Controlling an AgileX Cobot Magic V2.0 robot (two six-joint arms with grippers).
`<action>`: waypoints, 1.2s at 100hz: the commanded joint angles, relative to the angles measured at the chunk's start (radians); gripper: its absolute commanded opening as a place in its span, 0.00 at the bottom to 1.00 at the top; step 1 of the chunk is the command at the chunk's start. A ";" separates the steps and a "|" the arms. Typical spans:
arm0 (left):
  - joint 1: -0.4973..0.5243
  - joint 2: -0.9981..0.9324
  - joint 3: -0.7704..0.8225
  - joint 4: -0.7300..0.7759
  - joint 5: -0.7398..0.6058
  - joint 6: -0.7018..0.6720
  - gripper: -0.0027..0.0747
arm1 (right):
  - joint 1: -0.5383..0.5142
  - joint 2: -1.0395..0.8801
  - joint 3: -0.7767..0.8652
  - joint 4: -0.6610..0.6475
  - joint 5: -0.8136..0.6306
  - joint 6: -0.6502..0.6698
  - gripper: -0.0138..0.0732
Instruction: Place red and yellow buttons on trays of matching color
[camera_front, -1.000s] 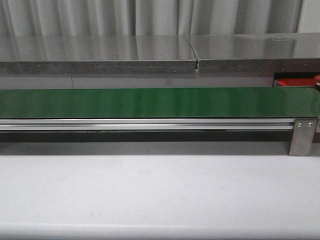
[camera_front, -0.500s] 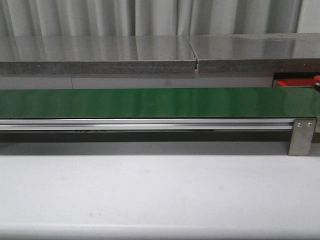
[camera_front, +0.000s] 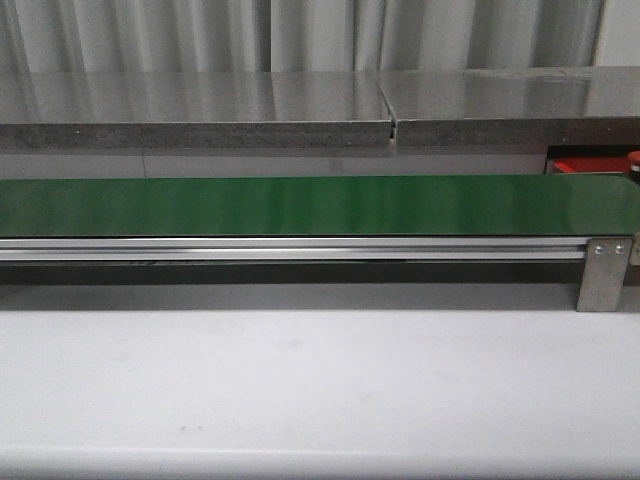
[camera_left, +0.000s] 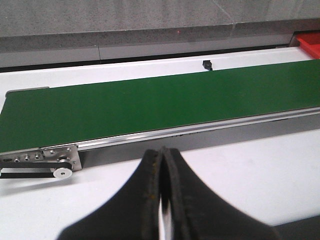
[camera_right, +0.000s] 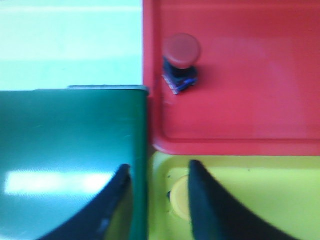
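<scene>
In the right wrist view a red tray (camera_right: 260, 100) holds a red button (camera_right: 182, 50) on a dark blue base. A yellow tray (camera_right: 260, 200) lies against it and holds a yellow button (camera_right: 179, 200), half hidden behind one finger. My right gripper (camera_right: 157, 167) is open above the yellow tray's edge, beside the belt's end, and holds nothing. My left gripper (camera_left: 162, 151) is shut and empty over the white table, on the near side of the belt. A red tray corner shows in the front view (camera_front: 585, 166) and in the left wrist view (camera_left: 310, 44).
A long green belt (camera_front: 300, 205) on an aluminium frame (camera_front: 300, 248) runs across the table, with a steel bracket (camera_front: 603, 272) at its right end. White table (camera_front: 320, 390) lies in front, a grey stone ledge (camera_front: 200, 110) behind. A small black part (camera_left: 206, 65) sits behind the belt.
Only a small red and dark shape at the far right edge of the front view shifts slightly. The belt and the tray corner look the same.
</scene>
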 joint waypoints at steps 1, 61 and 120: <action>-0.009 0.010 -0.025 -0.022 -0.067 -0.004 0.01 | 0.021 -0.092 0.011 0.000 -0.033 -0.024 0.26; -0.009 0.010 -0.025 -0.022 -0.067 -0.004 0.01 | 0.147 -0.438 0.291 -0.036 -0.073 -0.029 0.02; -0.012 0.010 -0.025 -0.020 -0.065 -0.004 0.01 | 0.163 -0.895 0.603 -0.038 -0.129 -0.030 0.02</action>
